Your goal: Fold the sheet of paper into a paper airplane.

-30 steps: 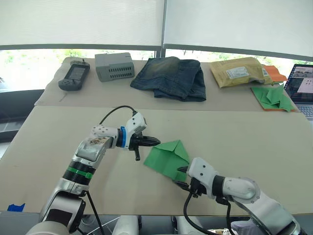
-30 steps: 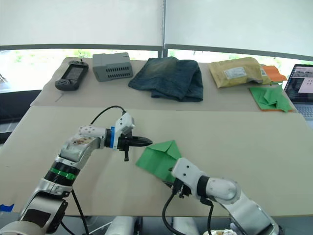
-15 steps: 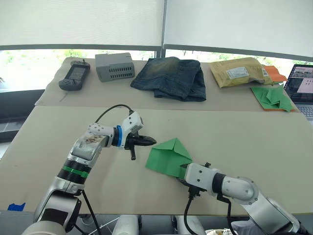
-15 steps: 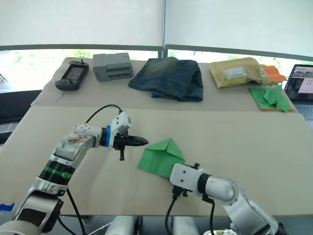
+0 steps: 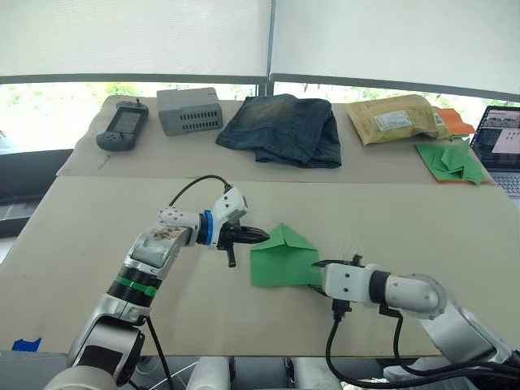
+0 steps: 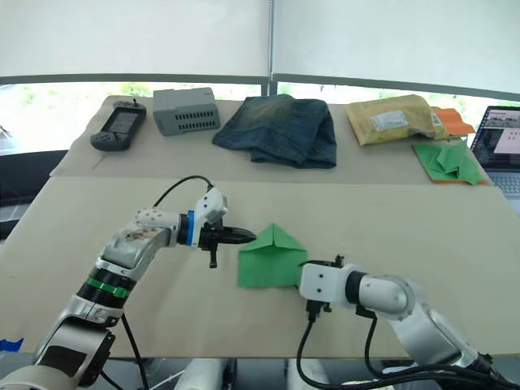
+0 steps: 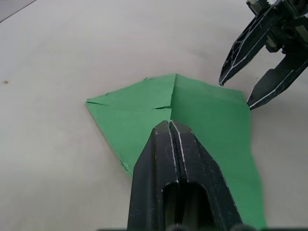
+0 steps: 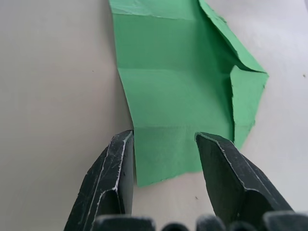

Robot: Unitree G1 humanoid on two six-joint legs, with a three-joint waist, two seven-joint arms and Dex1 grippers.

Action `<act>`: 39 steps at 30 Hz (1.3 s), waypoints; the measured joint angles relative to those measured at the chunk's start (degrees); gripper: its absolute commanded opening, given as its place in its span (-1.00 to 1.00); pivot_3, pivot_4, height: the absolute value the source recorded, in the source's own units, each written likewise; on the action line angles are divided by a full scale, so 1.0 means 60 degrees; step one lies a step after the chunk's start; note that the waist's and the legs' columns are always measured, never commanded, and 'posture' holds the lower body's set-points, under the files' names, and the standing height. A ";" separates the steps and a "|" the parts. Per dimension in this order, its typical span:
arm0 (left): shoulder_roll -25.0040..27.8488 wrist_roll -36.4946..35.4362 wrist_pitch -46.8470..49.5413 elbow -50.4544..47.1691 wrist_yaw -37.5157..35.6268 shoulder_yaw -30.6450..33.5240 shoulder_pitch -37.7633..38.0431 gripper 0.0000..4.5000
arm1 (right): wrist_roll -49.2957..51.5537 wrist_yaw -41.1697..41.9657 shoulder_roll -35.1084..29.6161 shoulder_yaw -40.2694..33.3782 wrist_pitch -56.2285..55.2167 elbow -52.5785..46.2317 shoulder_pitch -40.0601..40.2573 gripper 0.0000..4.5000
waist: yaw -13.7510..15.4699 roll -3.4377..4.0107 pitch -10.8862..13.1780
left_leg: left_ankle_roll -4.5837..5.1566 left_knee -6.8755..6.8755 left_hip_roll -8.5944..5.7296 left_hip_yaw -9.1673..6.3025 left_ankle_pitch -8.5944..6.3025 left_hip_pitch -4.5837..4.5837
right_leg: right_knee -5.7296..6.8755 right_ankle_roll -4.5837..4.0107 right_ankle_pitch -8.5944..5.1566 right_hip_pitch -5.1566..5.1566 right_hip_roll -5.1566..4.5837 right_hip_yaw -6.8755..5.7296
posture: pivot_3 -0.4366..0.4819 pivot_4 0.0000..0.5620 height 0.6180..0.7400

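1. compared with a second ago, the sheet of paper [image 5: 282,260] is lying squarer on the table [image 5: 422,227]; its straight bottom edge is now running roughly parallel with the near table edge, where before it was slanting down toward the right arm.
2. the right gripper [image 5: 321,264] is now sitting at the paper's right-hand lower corner, having swung out from the paper's near edge; the left gripper [image 5: 258,236] is back at the paper's left upper edge after being a little further off half a second ago.
3. the left gripper's fingers [image 7: 174,159] are pressed together, their tips resting over the folded paper near its left side.
4. the right gripper's fingers [image 8: 118,178] are spread apart, straddling one corner of the paper without closing on it.
5. the paper is lying flat in the middle of the near table, well apart from every edge, with bare table all around it, widest toward the left and right edges.
6. the paper is showing a house-like outline: two folded flaps are meeting in a peak that is pointing toward the far edge of the table, so its long axis is running near-to-far.
7. along the far edge, well clear of the work, are lying a handheld device [image 5: 123,127], a grey box [image 5: 190,110], folded jeans [image 5: 284,128], a padded envelope [image 5: 395,119] and a heap of green papers [image 5: 452,158]; a laptop [image 5: 500,142] is sitting at the far right corner.
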 measured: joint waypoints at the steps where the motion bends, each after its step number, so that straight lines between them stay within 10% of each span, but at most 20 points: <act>1: -0.0084 0.0044 -0.0106 0.0070 0.0052 -0.0016 -0.0015 -1.00 | 0.0058 0.0130 -0.0131 -0.0250 -0.0003 -0.0067 0.0190 0.01 | 0.0034 0.0000 0.0000 | 0.0000 0.0001 -0.0005 -0.0001 0.0000 -0.0001 | -0.0001 0.0001 0.0000 0.0001 -0.0004 0.0000 | -0.05 -0.47 0.81; 14: -0.0768 0.1057 -0.1246 0.1490 0.0464 -0.0502 -0.0375 -1.00 | 0.4583 0.0321 0.0887 -0.3741 0.4653 -0.2210 0.2235 0.01 | 0.0121 -0.0002 0.0001 | 0.0001 0.0006 0.0002 -0.0015 0.0000 0.0001 | 0.0013 0.0001 0.0004 0.0004 -0.0001 0.0004 | -0.05 -0.47 0.81; 17: -0.0770 0.1361 -0.1364 0.1703 0.0544 -0.0697 -0.0374 -1.00 | 0.5403 -0.0151 0.1481 -0.3736 0.5824 -0.2591 0.2516 0.01 | 0.0106 -0.0002 0.0001 | 0.0001 0.0007 0.0005 -0.0017 0.0001 0.0003 | 0.0015 0.0002 0.0004 0.0003 -0.0002 0.0006 | -0.05 -0.47 0.81; 23: -0.0843 0.1690 -0.1710 0.2024 0.0653 -0.0847 -0.0423 -1.00 | 0.5795 -0.1514 0.2513 -0.3243 0.6762 -0.2666 0.2496 -0.96 | 0.0086 0.0002 -0.0001 | 0.0001 0.0009 0.0007 -0.0014 0.0001 0.0008 | 0.0019 0.0005 0.0004 0.0003 -0.0005 0.0014 | -0.05 -0.47 0.81; 39: -0.1070 0.2200 -0.2138 0.2066 0.0739 -0.1066 -0.0482 -1.00 | 0.4662 -0.3263 0.4468 -0.1870 0.5042 -0.1347 0.2453 -0.99 | 0.0026 0.0005 -0.0005 | 0.0001 0.0009 0.0006 -0.0009 0.0001 0.0017 | 0.0024 0.0005 0.0003 0.0011 0.0002 0.0011 | -0.05 -0.47 0.81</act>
